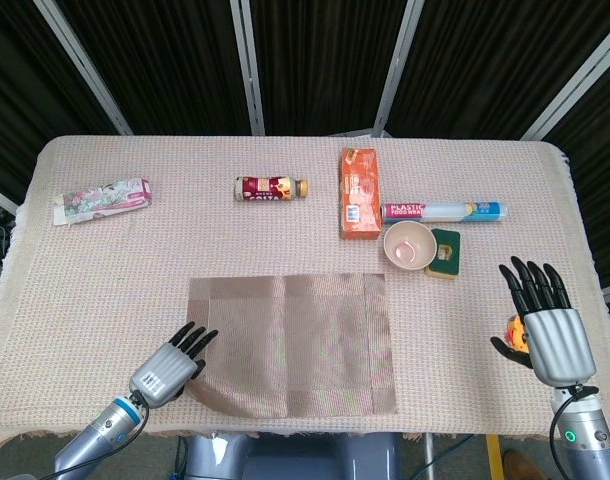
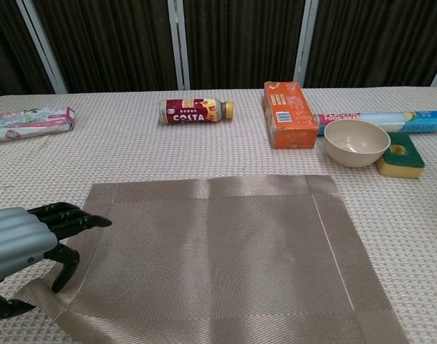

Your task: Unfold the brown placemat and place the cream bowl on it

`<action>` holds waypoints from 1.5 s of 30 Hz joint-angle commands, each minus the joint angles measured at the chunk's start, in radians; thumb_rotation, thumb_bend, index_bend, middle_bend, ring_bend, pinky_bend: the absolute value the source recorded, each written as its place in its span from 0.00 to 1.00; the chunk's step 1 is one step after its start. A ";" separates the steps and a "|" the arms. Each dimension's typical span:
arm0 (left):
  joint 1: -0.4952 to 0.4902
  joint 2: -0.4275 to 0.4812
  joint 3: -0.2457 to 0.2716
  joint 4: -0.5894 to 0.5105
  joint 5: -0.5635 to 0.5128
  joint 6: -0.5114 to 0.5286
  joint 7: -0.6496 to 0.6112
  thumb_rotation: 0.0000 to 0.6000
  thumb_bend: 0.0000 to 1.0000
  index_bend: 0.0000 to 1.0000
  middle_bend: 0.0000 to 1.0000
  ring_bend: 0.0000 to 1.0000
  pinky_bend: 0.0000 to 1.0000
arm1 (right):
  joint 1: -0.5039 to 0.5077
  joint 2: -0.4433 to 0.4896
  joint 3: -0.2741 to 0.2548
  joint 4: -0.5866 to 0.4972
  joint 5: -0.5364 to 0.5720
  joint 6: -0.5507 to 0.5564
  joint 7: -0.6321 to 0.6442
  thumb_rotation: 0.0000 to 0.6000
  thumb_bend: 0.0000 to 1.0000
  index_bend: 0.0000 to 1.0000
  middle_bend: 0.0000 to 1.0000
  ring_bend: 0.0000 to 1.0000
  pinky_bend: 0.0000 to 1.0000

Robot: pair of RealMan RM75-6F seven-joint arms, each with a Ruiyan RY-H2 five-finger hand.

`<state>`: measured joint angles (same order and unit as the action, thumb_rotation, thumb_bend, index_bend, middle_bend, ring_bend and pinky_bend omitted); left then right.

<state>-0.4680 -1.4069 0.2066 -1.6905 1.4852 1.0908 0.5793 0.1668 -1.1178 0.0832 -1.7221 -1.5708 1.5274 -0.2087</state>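
Observation:
The brown placemat (image 1: 290,345) (image 2: 218,251) lies spread out, nearly flat, on the near middle of the table. Its near-left corner curls up at my left hand (image 1: 170,365) (image 2: 29,244), which pinches that corner with its fingers over the mat and its thumb beneath. The cream bowl (image 1: 409,245) (image 2: 356,142) stands upright and empty beyond the mat's far-right corner, off the mat. My right hand (image 1: 545,325) hovers at the table's right edge with its fingers spread, holding nothing. The chest view does not show it.
A green and yellow sponge (image 1: 445,252) (image 2: 400,158) touches the bowl's right side. Behind stand an orange box (image 1: 357,193), a plastic wrap roll (image 1: 445,211) and a Costa bottle (image 1: 271,188). A tissue pack (image 1: 102,200) lies far left. A small orange object (image 1: 513,333) shows beside my right hand.

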 commanded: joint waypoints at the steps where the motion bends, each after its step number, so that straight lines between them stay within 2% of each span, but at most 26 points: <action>1: 0.006 0.006 0.000 0.003 0.001 0.005 -0.003 1.00 0.50 0.76 0.00 0.00 0.00 | 0.000 0.000 0.000 0.000 -0.001 -0.001 -0.001 1.00 0.00 0.00 0.00 0.00 0.00; 23: 0.050 0.052 0.016 0.028 0.024 0.009 -0.026 1.00 0.50 0.77 0.00 0.00 0.00 | -0.004 0.004 0.006 -0.005 -0.001 -0.006 0.005 1.00 0.00 0.00 0.00 0.00 0.00; 24: 0.052 0.053 0.016 0.028 0.024 0.009 -0.026 1.00 0.49 0.74 0.00 0.00 0.00 | -0.004 0.004 0.006 -0.006 -0.001 -0.006 0.005 1.00 0.00 0.00 0.00 0.00 0.00; 25: 0.053 0.054 0.017 0.029 0.026 0.010 -0.025 1.00 0.42 0.65 0.00 0.00 0.00 | -0.005 0.005 0.006 -0.005 -0.001 -0.006 0.005 1.00 0.00 0.00 0.00 0.00 0.00; 27: 0.055 0.059 0.020 0.029 0.032 0.007 -0.026 1.00 0.21 0.33 0.00 0.00 0.00 | -0.005 0.004 0.006 -0.005 -0.002 -0.007 0.004 1.00 0.00 0.00 0.00 0.00 0.00; 28: 0.054 0.062 0.023 0.029 0.035 0.002 -0.029 1.00 0.08 0.14 0.00 0.00 0.00 | -0.005 0.004 0.006 -0.004 -0.003 -0.007 0.004 1.00 0.00 0.00 0.00 0.00 0.00; 29: 0.052 0.071 0.028 0.026 0.037 -0.008 -0.037 1.00 0.03 0.04 0.00 0.00 0.00 | -0.005 0.004 0.007 -0.004 -0.002 -0.006 0.004 1.00 0.00 0.00 0.00 0.00 0.00; 30: 0.050 0.079 0.030 0.023 0.039 -0.012 -0.044 1.00 0.01 0.00 0.00 0.00 0.00 | -0.006 0.004 0.007 -0.004 -0.002 -0.006 0.005 1.00 0.00 0.00 0.00 0.00 0.00; 33: 0.053 0.113 0.030 0.005 0.056 0.006 -0.075 1.00 0.00 0.00 0.00 0.00 0.00 | -0.005 0.004 0.009 -0.003 0.002 -0.009 0.007 1.00 0.00 0.00 0.00 0.00 0.00; 38: 0.071 0.204 0.003 -0.047 0.098 0.113 -0.175 1.00 0.00 0.00 0.00 0.00 0.00 | -0.003 0.003 0.010 0.001 0.010 -0.020 0.011 1.00 0.00 0.00 0.00 0.00 0.00; 41: 0.086 0.261 -0.021 -0.068 0.130 0.195 -0.256 1.00 0.00 0.00 0.00 0.00 0.00 | 0.000 0.001 0.011 0.003 0.016 -0.029 0.010 1.00 0.00 0.00 0.00 0.00 0.00; 45: 0.107 0.312 -0.079 -0.093 0.111 0.284 -0.354 1.00 0.00 0.00 0.00 0.00 0.00 | 0.008 -0.004 0.011 0.008 0.028 -0.050 0.004 1.00 0.00 0.00 0.00 0.00 0.00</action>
<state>-0.3787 -1.1347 0.1667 -1.7600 1.5973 1.3282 0.2787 0.1717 -1.1199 0.0945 -1.7159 -1.5471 1.4829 -0.2028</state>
